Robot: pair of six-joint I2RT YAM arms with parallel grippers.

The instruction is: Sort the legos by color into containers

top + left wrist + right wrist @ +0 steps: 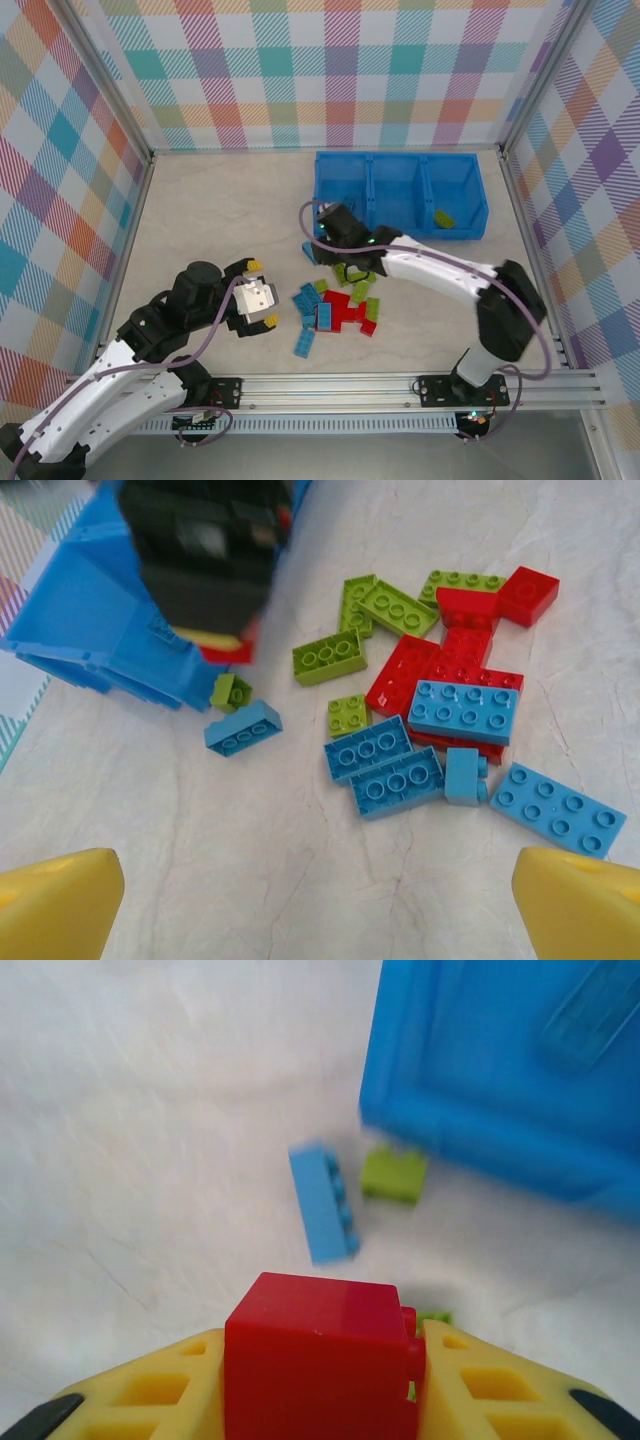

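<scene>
My right gripper [322, 1352] is shut on a red lego [310, 1320], held above the table near the front left corner of the blue containers [400, 190]. From above, that gripper [327, 224] hangs by the left compartment. The left wrist view shows the red brick [228, 652] under its dark body. Red, lime green and light blue legos [340, 305] lie in a loose pile in front of the bin. My left gripper [265, 293] stands open left of the pile, its yellow fingertips [60, 905] wide apart over bare table.
A lime green brick [443, 218] lies in the right compartment. A blue bar [323, 1203] and a small green brick [393, 1175] lie against the bin's front corner. Plaid walls enclose the table on three sides.
</scene>
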